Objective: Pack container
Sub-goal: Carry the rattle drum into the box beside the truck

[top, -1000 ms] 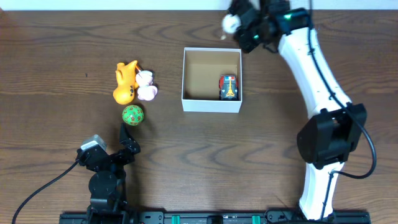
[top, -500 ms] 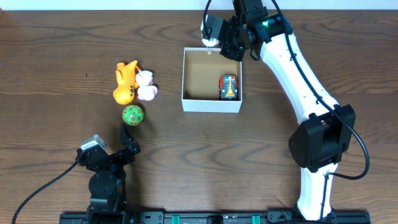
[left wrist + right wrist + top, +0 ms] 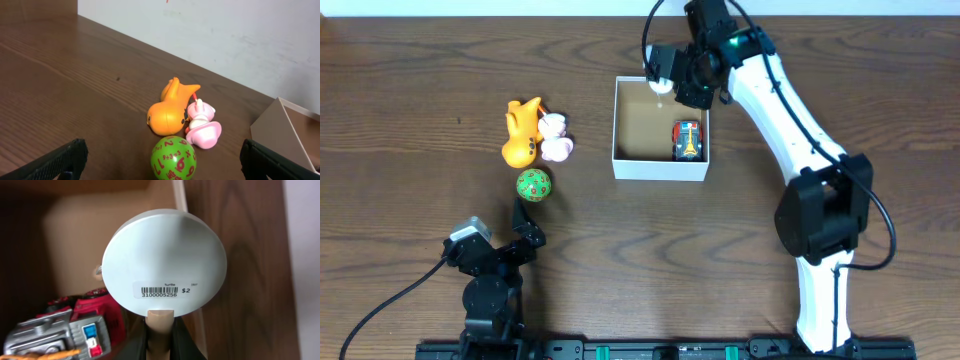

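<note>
The container [image 3: 660,167], a square white-walled box with a brown inside, sits mid-table and holds a red and grey toy car [image 3: 688,140]. My right gripper [image 3: 674,80] is shut on the tan stem of a white round toy [image 3: 663,84] and holds it over the container's back edge. In the right wrist view the white toy [image 3: 165,262] fills the middle, above the car [image 3: 65,325] and the container's wall [image 3: 178,200]. My left gripper [image 3: 526,222] is open and empty, just short of a green number ball [image 3: 173,157].
An orange duck toy [image 3: 521,133] and a pink and white toy [image 3: 556,140] lie left of the container, with the green ball [image 3: 533,184] just in front of them. A white wall runs along the table's back edge [image 3: 225,35].
My right arm has moved left and down with the white toy, from beyond the container's back right corner to over its back edge. The left arm has not moved.
</note>
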{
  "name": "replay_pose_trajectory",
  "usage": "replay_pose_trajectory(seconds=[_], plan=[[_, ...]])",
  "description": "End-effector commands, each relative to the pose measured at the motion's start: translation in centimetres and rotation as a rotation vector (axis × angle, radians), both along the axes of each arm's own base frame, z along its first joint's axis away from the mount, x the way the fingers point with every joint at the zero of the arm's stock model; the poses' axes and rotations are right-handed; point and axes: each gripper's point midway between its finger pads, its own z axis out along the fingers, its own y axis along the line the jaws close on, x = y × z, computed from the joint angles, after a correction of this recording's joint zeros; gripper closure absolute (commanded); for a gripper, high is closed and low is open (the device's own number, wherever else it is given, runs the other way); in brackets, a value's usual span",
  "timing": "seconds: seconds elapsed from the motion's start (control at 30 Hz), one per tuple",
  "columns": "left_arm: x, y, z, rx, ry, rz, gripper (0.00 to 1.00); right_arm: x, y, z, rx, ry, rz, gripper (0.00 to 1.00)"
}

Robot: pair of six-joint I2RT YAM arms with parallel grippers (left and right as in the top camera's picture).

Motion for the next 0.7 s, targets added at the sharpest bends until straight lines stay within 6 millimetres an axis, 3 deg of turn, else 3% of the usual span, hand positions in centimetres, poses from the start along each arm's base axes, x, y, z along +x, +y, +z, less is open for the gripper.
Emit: replay_pose_trajectory(seconds=[0.0, 0.27, 0.47, 0.67], plan=[[0.0, 0.2, -1.5, 0.022, 0.042, 0.003, 0.02, 0.2, -0.9, -1.3, -0.034, 0.013, -0.002, 0.99], [0.0, 0.2, -1.5, 0.022, 0.042, 0.003, 0.02, -0.3, -1.2, -2.8, -0.052, 0.059, -0.004, 0.98], [0.0, 0.1, -1.5, 0.022, 0.042, 0.003, 0.02, -0.2, -1.2, -2.8, -0.050, 0.056, -0.004, 0.66], [0.0, 0.1, -1.5, 0.022, 0.042, 0.003, 0.02, -0.1, -1.2, -2.7, -0.049, 0.053, -0.005, 0.53]])
